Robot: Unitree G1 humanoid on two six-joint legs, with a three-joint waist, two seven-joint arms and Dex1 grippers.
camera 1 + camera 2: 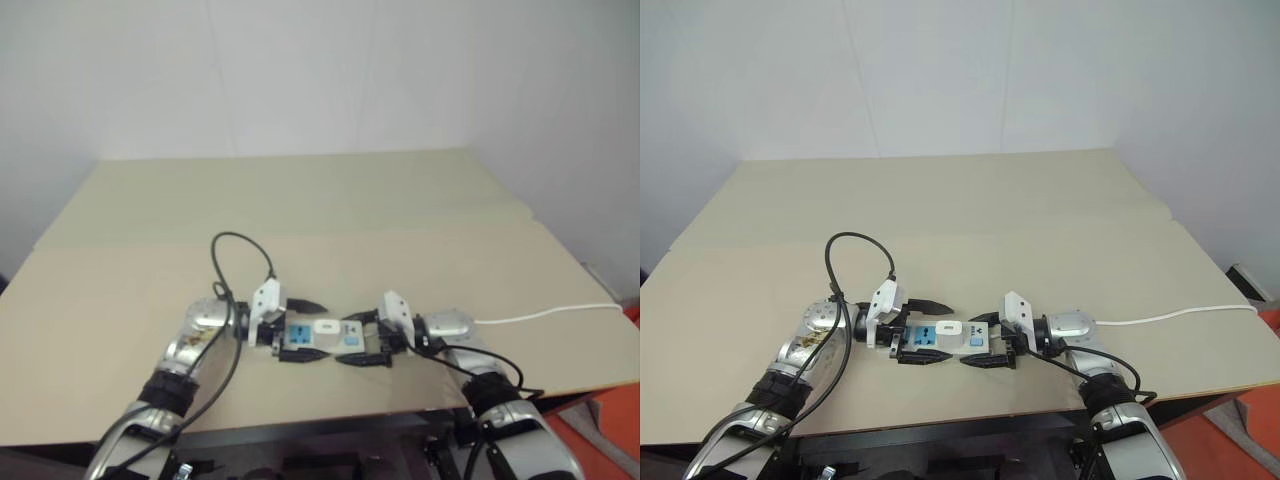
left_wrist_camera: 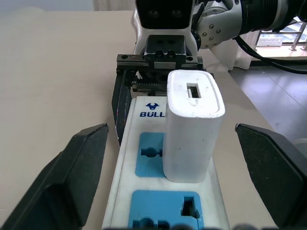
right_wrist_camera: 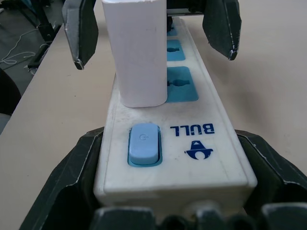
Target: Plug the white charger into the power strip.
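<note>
Beige table [image 1: 300,200] stands against a plain white wall [image 1: 300,70].

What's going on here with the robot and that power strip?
The white charger stands upright, plugged into the power strip on the table. The right pincer clamps the strip's switch end. The left pincer is open on either side of the charger, not touching it.

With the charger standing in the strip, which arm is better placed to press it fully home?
Left, probably. The left gripper stands open with a finger on either side of the upright white charger. The right gripper is clamped on the switch end of the power strip, steadying it.
</note>
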